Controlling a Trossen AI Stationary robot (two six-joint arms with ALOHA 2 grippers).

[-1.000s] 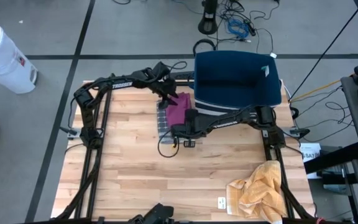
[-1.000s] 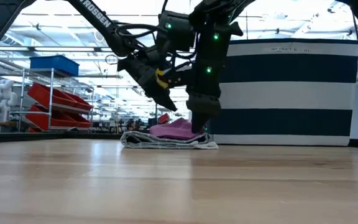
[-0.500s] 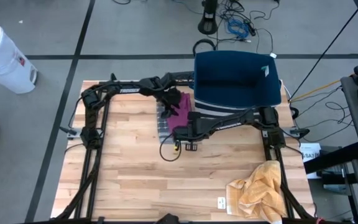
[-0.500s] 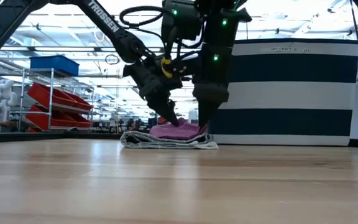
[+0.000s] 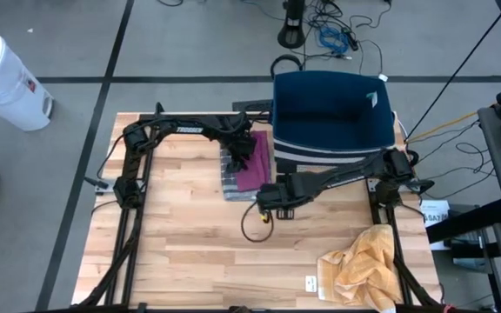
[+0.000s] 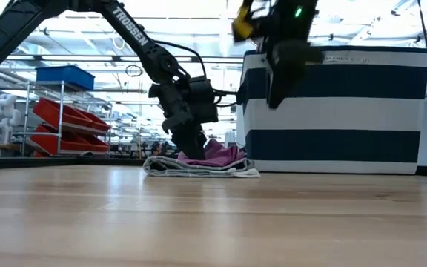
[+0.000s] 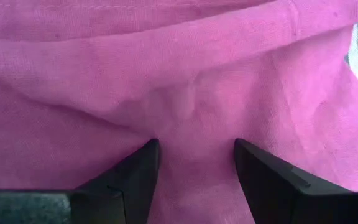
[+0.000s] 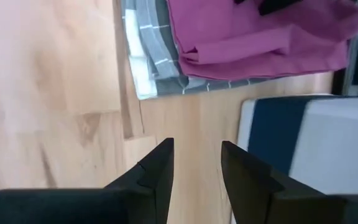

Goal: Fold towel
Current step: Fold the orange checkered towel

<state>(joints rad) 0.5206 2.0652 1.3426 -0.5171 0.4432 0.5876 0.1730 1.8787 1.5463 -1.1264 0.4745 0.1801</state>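
Observation:
A folded pink towel (image 5: pixel 255 169) lies on top of a folded grey checked towel (image 5: pixel 230 178) at the far middle of the table, beside the striped basket. My left gripper (image 5: pixel 244 155) comes steeply down onto the pink towel (image 7: pixel 185 74) with its fingers open. My right gripper (image 6: pixel 276 100) hangs open above the table, on the near side of the stack. Nothing is between its fingers (image 8: pixel 197 155). My left gripper stands with both open fingertips (image 7: pixel 149 152) on the pink towel's top layer (image 7: pixel 194 130), slanting steeply down from the table's left. No cloth is pinched; a small pucker (image 7: pixel 180 107) lies just ahead of the gap. The towel lies flat on the grey one.
A blue and white striped basket (image 5: pixel 333 122) stands just to the right of the stack, at the far right. A crumpled yellow towel (image 5: pixel 359 265) lies at the near right corner. A cable loop (image 5: pixel 255 228) hangs from my right wrist. Bare wood stretches over the near left.
My right gripper has lifted off the towel stack and drawn back toward the near right, high above the table. My left gripper has come down and toward the near edge onto the pink towel, tipping steeper. The stack has stayed put.

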